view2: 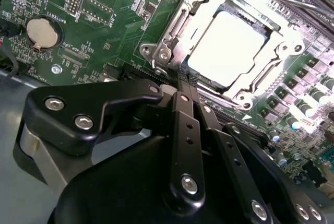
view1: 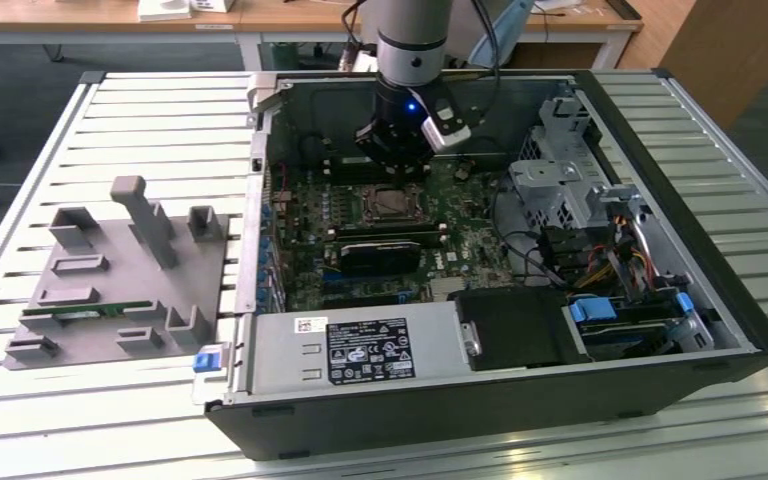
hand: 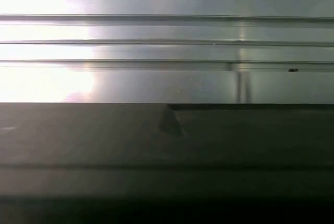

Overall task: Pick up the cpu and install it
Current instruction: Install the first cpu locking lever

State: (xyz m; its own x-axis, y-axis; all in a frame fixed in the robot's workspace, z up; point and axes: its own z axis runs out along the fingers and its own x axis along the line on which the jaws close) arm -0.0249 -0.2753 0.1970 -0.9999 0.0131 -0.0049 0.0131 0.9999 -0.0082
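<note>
On the exterior view's left, the grey tray sits on the slatted table with no chip visible on it. To its right, inside the open computer case, the cpu already lies in its socket. The gripper hangs just beside it — fingers narrowed together, holding nothing, so placing looks done.

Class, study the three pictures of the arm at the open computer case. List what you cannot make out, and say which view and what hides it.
1. Second wrist view: the cpu in its socket is washed out by glare, so its surface markings are lost.
2. Second wrist view: the gripper fingers meet near the socket frame; anything pinched between them is too small to tell.
3. Exterior view: the gripper covers the board behind it.
4. First wrist view: blurred bands, nothing identifiable.
</note>
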